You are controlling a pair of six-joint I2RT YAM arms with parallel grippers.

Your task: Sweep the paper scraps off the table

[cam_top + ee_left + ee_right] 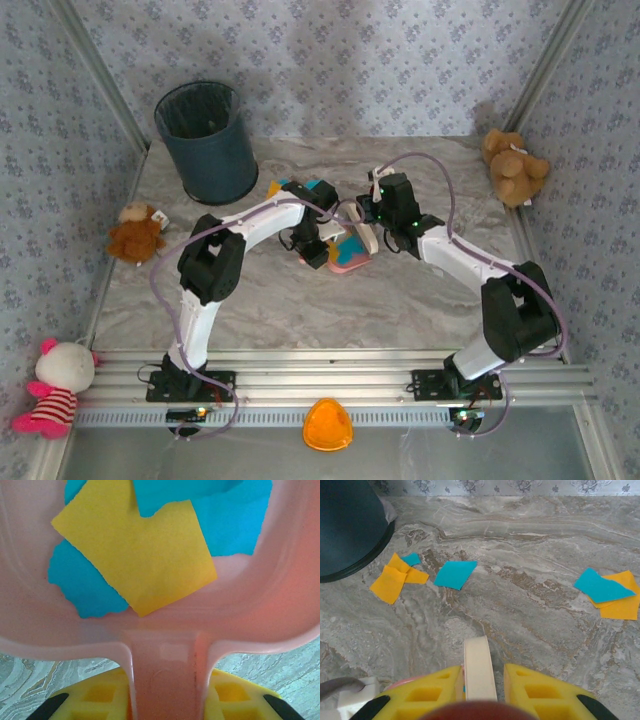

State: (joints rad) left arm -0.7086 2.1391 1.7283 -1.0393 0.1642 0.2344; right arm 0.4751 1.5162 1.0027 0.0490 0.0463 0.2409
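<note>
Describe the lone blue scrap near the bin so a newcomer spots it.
In the right wrist view, find the dark bin at the left. Beside it lies an orange cluster; just right of that is the blue scrap, alone on the bare table, overlapping nothing.

Top external: high behind the arm bases (190,385), pitched down, whole table (300,310) in frame up to the back wall (330,70). Left wrist: very close, looking straight into the pink dustpan (280,605). Right wrist: low over the table, facing the dark bin (345,525) and back wall. Overlap with top: bin, dustpan, paper scraps (455,574).
</note>
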